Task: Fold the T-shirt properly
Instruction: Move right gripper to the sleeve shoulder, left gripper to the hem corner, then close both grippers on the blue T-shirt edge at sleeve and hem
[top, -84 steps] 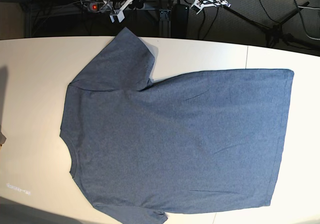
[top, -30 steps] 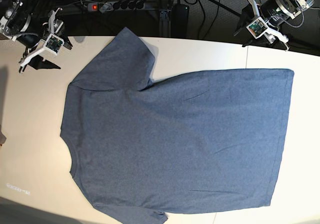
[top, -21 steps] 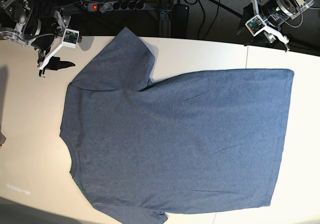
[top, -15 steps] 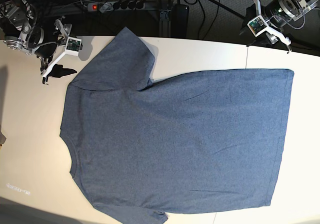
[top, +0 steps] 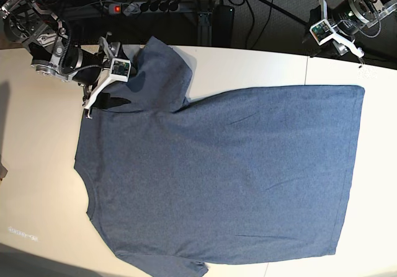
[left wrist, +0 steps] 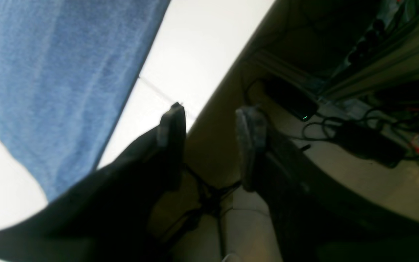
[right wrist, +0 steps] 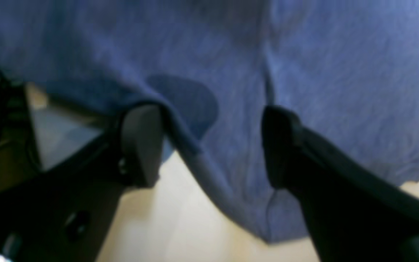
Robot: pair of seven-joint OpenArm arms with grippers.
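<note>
The slate-blue T-shirt (top: 223, 171) lies flat on the white table (top: 37, 165), plain side up, with the neck at the left and the hem at the right; no lettering shows. My right gripper (top: 99, 103) is open over the far sleeve and shoulder. In the right wrist view its fingers (right wrist: 140, 145) stand apart over the sleeve fabric (right wrist: 304, 54), with the sleeve edge between them. My left gripper (top: 350, 48) hovers past the far right hem corner. In the left wrist view it (left wrist: 211, 142) is open and empty, with the shirt edge (left wrist: 49, 72) to its left.
A power strip (top: 155, 6) and cables lie on the dark floor behind the table's far edge. A table seam (top: 306, 72) runs near the hem end. A small grey object (top: 2, 171) shows at the left border.
My right arm has swung right, from beside the shirt to over the far sleeve. My left arm has shifted right. The shirt has not moved, except for a slight shift at the far sleeve.
</note>
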